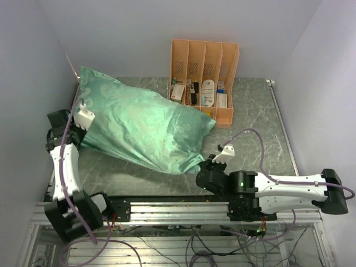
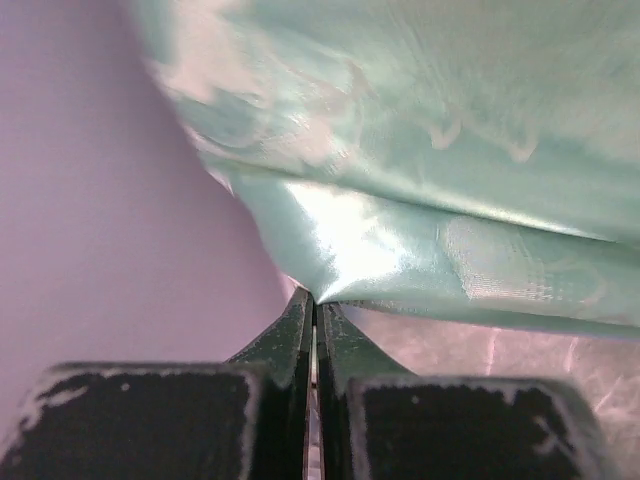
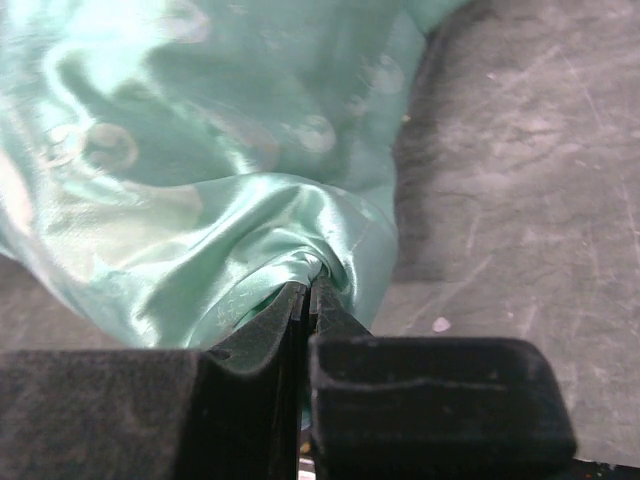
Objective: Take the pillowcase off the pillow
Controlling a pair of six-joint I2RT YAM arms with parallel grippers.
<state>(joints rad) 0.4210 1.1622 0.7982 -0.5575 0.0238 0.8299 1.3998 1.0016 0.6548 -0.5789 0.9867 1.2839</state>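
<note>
Across the middle of the overhead view, the pillowcase is being held up over the grey marbled table, puffed out and stretching from the upper left of the frame down toward the lower centre. Its shiny mint-green face with pale swirls is facing up. The pillow is sitting hidden inside, with none of it showing past the cloth. At the left end of the bundle, close to the left wall, the left gripper is pressing its fingers together on a small fold at the edge of the pillowcase, and the cloth is rising away from that pinch toward the top of the wrist view. Near the lower right corner of the bundle, the right gripper is clamping a bunched tuck of the same green cloth, and its fingers are squeezing tightly with wrinkles fanning out from the pinch. Behind the bundle, at the upper centre of the overhead view, an orange file rack is standing upright just beside the pillowcase, holding small items in its slots.
</note>
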